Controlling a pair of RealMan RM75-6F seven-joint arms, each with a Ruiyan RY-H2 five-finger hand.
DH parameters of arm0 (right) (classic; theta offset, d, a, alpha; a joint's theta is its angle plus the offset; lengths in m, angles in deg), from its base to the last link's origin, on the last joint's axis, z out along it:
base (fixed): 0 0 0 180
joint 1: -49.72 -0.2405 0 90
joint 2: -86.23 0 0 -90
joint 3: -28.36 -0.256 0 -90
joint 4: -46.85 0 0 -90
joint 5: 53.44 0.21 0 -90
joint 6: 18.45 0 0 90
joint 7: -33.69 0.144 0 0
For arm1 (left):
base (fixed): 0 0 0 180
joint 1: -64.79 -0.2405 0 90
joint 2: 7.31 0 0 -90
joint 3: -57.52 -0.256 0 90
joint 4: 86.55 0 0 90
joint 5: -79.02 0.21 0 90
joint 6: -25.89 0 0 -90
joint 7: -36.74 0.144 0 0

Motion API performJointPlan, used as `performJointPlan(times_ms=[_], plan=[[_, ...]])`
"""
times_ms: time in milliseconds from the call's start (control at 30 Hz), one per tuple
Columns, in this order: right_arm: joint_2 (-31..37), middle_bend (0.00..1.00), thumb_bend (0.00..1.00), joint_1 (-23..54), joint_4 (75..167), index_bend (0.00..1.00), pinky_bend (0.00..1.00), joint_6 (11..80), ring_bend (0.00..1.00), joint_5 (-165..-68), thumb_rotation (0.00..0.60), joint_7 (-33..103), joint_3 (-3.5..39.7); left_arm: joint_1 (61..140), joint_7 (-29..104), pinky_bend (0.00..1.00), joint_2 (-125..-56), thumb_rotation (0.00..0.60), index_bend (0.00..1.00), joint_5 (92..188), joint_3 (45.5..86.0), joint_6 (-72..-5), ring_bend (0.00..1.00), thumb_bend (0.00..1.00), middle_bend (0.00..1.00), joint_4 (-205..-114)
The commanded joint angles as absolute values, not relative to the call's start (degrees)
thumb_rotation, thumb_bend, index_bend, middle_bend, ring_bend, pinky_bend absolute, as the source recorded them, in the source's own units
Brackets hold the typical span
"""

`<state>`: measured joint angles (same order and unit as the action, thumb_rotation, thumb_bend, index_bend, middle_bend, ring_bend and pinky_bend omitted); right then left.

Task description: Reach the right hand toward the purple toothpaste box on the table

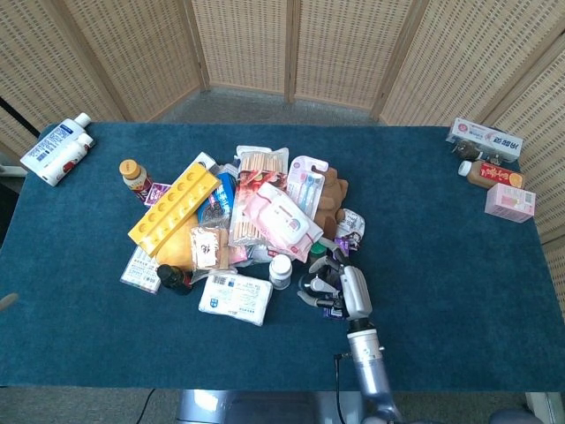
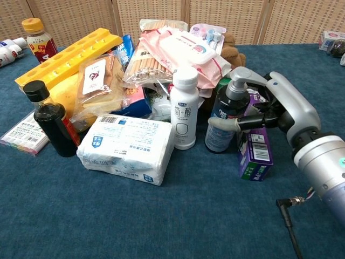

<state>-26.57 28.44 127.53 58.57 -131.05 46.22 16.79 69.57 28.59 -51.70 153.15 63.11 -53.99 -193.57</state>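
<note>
The purple toothpaste box (image 2: 253, 156) lies at the right edge of the pile, its barcode end toward me. My right hand (image 2: 275, 110) hovers just over its far end, fingers spread and holding nothing. The thumb (image 2: 226, 124) reaches across the front of a dark blue pump bottle (image 2: 221, 116), while the other fingers arch over the pump head. In the head view the right hand (image 1: 346, 287) covers most of the box. Only a pale sliver of my left hand (image 1: 5, 300) shows at the left edge.
A white bottle (image 2: 184, 108), a white tissue pack (image 2: 126, 148), a dark sauce bottle (image 2: 48, 118), a yellow tray (image 2: 67, 54) and a pink wipes pack (image 2: 186, 48) crowd the pile left of the box. Small boxes (image 1: 509, 203) sit at the far right.
</note>
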Motion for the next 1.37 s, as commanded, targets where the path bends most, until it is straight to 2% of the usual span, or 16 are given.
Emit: performJointPlan(times_ms=[33, 233, 533, 967, 1367], plan=[[-26.39, 0.9, 0.0, 28.59, 128.15, 0.71, 0.69, 59.12, 0.68, -131.71, 0.6, 45.76, 16.67, 69.54, 28.36, 0.0, -51.62, 0.6, 0.15, 153.31, 63.08, -53.98, 0.0, 0.0, 0.0, -193.58], [-24.85, 0.9, 0.0, 28.26, 131.81, 0.72, 0.71, 60.47, 0.69, -133.54, 0.6, 43.46, 15.72, 69.48, 27.83, 0.0, -51.43, 0.6, 0.15, 153.82, 63.01, -54.0, 0.0, 0.0, 0.0, -193.69], [-20.05, 0.9, 0.0, 26.76, 141.98, 0.73, 0.71, 61.79, 0.69, -135.55, 0.6, 36.3, 12.12, 69.44, 26.99, 0.0, -51.18, 0.6, 0.15, 154.36, 62.93, -53.89, 0.0, 0.0, 0.0, -193.84], [-15.85, 0.9, 0.0, 21.44, 155.3, 0.73, 0.71, 60.58, 0.69, -135.54, 0.6, 22.64, 4.72, 69.18, 26.74, 0.0, -50.94, 0.6, 0.15, 155.59, 62.61, -54.46, 0.0, 0.0, 0.0, -194.52], [-14.52, 0.91, 0.0, 18.36, 160.25, 0.73, 0.71, 60.92, 0.7, -134.02, 0.6, 16.36, 2.29, 69.37, 27.18, 0.0, -50.99, 0.6, 0.15, 155.98, 62.36, -54.12, 0.0, 0.0, 0.0, -194.75]])
